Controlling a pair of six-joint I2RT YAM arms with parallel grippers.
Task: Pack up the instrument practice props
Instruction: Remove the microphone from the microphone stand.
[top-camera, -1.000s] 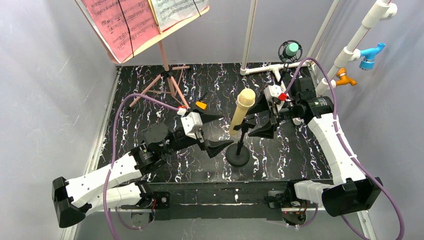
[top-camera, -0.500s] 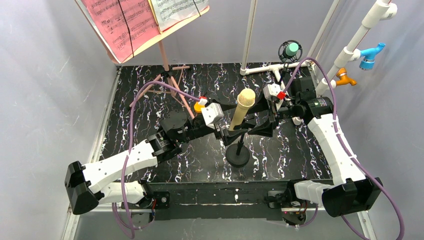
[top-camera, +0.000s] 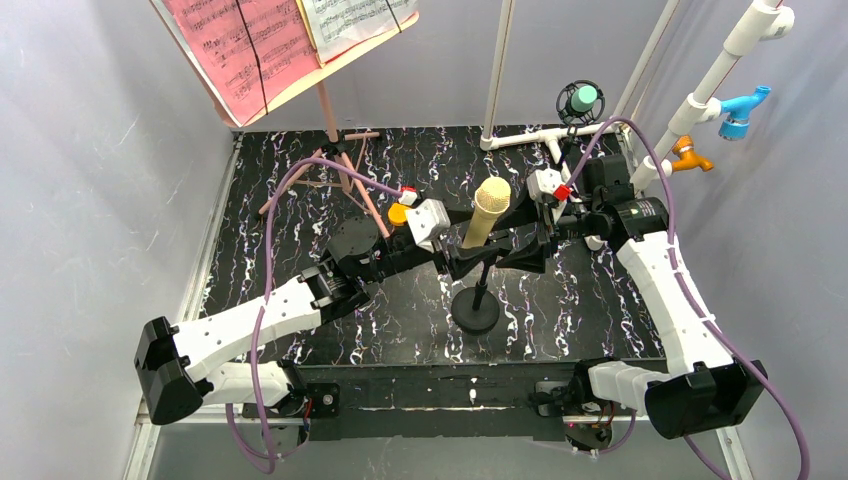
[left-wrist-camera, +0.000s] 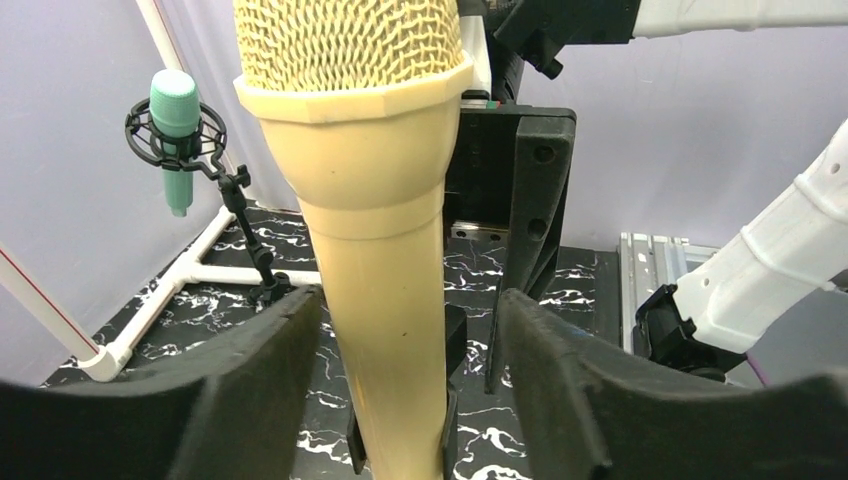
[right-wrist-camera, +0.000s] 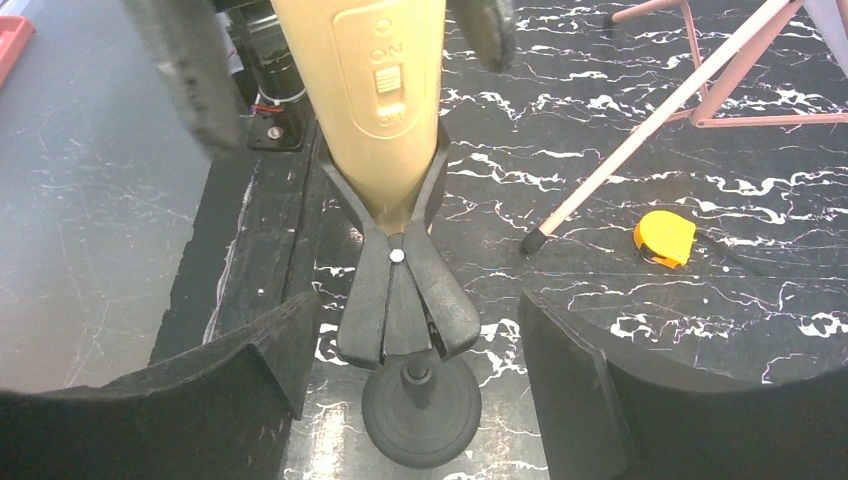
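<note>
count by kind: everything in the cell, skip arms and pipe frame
Microphones: 2, beige mic, teal mic
Mic stands: 2, round-base stand, shock-mount stand
Music stand: 1
Music sheets in view: 2, pink sheet, white sheet
Tape measure: 1
Total: 8

Overhead camera looks down; both close wrist cameras share the microphone.
</note>
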